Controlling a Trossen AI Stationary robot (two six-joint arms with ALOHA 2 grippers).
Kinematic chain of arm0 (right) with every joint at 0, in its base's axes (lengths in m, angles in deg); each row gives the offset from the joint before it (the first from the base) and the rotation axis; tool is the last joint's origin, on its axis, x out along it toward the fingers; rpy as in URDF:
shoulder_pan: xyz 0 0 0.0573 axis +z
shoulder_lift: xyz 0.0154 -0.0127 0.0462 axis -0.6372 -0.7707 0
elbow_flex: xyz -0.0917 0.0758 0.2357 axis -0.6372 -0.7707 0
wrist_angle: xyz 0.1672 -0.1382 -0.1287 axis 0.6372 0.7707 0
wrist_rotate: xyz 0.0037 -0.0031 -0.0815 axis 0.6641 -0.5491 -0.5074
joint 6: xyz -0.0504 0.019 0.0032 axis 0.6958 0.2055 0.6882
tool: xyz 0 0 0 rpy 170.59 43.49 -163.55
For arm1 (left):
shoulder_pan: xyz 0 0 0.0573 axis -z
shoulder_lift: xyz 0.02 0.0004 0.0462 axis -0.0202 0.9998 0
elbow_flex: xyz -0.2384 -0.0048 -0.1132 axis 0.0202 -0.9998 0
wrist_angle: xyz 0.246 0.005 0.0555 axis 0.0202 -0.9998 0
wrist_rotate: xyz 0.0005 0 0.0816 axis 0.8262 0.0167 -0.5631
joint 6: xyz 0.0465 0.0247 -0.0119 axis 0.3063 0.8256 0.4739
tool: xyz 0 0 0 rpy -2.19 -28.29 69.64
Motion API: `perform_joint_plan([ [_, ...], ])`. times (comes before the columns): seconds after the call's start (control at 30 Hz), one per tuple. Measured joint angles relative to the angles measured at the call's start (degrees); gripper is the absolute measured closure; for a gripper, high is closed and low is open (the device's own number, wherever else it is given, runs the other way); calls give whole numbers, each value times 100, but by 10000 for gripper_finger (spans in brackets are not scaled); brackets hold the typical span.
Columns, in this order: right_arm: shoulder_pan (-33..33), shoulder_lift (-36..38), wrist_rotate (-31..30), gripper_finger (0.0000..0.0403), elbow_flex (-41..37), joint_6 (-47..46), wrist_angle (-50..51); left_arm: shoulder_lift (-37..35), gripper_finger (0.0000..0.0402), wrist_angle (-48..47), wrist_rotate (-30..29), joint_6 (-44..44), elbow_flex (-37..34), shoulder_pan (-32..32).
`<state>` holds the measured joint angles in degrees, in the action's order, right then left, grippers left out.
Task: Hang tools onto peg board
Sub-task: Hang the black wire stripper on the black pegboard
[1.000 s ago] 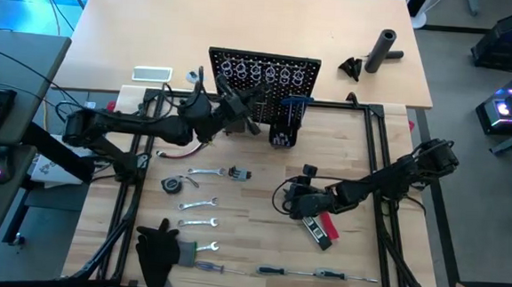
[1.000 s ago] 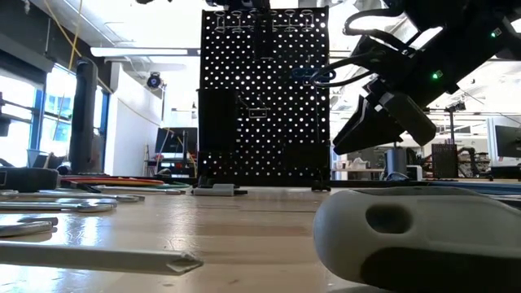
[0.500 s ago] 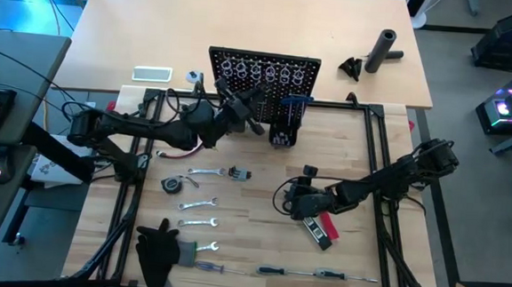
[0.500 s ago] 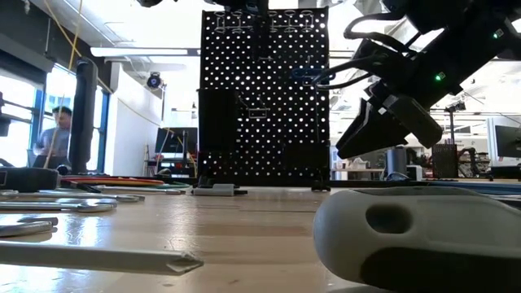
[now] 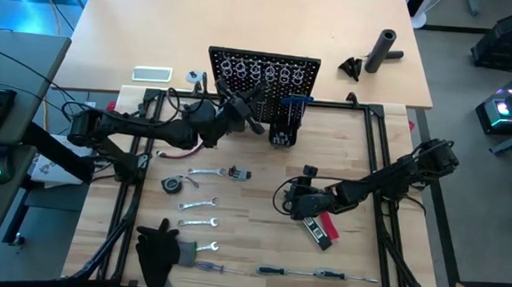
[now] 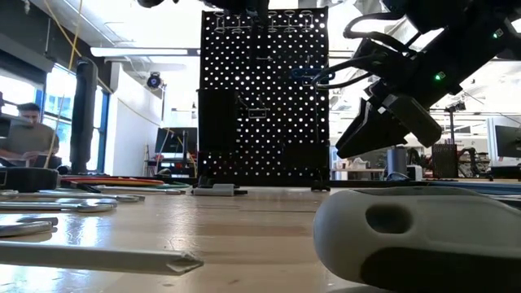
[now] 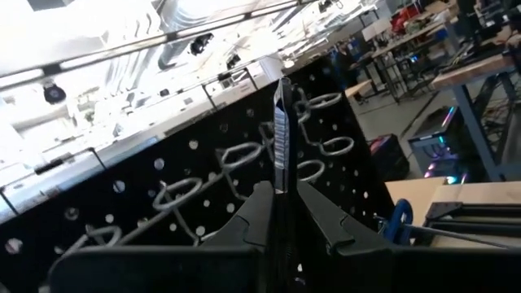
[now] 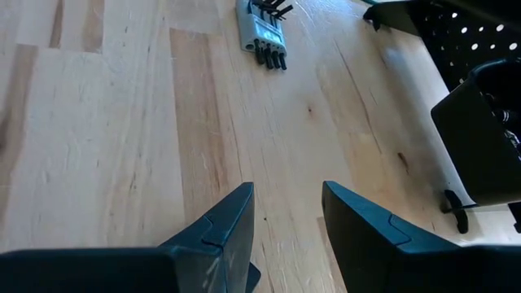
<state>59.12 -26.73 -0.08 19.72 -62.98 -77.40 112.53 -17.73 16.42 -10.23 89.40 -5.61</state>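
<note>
- The left claw (image 5: 251, 101) has edged closer to the peg board (image 5: 262, 71) over the last second and now holds steady, pinched narrow on a thin silver tool (image 7: 280, 138) just before the silver rings (image 7: 244, 155).
- I judge the hanging is near: the blade needs lining up with a ring.
- The right claw (image 5: 285, 199) waits over the counter (image 5: 252, 206), unchanged, fingers apart and empty.
- Wrenches (image 5: 201, 204) remain lying on the counter.
</note>
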Motion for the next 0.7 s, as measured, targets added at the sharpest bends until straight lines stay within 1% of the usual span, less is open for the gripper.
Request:
perform_joint_plan([
  [0.27, 0, 0, 8, 261, 0, -55, 1, 0, 380, -96, 52, -343, -1, -220],
  [0.47, 0, 0, 30, 261, 0, -59, 2, 0, 380, -424, 61, -749, -1, -341],
  [0.7, 0, 0, 48, 261, 0, -58, 2, 0, 380, -496, 57, -888, 1, -389],
])
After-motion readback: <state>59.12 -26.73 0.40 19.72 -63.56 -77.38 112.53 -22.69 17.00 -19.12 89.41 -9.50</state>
